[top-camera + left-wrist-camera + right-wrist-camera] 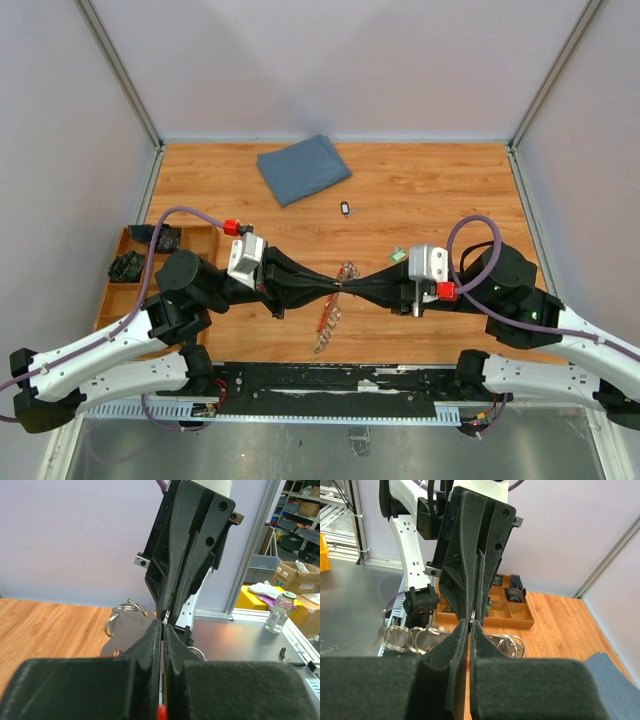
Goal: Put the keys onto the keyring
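My left gripper (328, 288) and right gripper (348, 287) meet tip to tip above the table's middle. Both are shut on the keyring (324, 318), whose red loop and silvery chain hang below them. In the left wrist view my gripper (163, 622) pinches it, with red (161, 711) showing between the jaws. In the right wrist view my gripper (471, 622) is closed on a silver ring at its tips. Loose silver rings (506, 643) dangle beside it. A tiny dark-headed key (345, 208) lies on the table farther back. A small greenish piece (398, 255) lies by the right wrist. I cannot tell if it is a key.
A folded blue cloth (303, 168) lies at the back centre. A wooden compartment tray (108, 300) with dark parts sits at the left edge and also shows in the right wrist view (520, 622). A grey tag with rings (125, 625) hangs by the left fingers.
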`<state>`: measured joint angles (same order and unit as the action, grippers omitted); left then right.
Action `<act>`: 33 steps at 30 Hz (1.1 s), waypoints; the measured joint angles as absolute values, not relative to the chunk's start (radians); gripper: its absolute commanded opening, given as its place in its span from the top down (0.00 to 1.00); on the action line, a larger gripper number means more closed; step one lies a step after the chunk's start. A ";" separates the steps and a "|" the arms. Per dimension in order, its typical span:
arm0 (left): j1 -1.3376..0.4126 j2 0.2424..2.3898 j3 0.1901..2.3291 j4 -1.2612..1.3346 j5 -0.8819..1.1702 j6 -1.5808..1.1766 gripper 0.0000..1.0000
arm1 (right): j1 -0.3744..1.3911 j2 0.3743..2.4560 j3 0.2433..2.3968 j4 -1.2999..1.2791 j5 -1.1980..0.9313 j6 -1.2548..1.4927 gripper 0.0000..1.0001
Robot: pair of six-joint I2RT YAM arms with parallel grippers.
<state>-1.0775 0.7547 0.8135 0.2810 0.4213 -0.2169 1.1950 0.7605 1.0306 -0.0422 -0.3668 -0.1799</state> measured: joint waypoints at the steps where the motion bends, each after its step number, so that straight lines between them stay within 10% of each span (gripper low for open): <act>1: -1.077 0.755 0.813 0.280 0.419 -0.215 0.85 | 1.195 0.765 1.042 -0.058 -0.366 -0.180 1.00; 6: -1.077 0.755 0.829 0.244 0.396 -0.198 0.72 | 1.195 0.810 1.152 -0.206 -0.353 -0.197 1.00; 33: -1.079 0.868 0.906 0.011 0.338 -0.052 0.71 | 1.195 1.091 1.583 -0.904 -0.207 -0.321 1.00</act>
<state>-1.0786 0.8680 0.9058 0.0113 0.3378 -0.0517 1.1950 1.0908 1.5829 -0.9043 -0.2070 -0.3210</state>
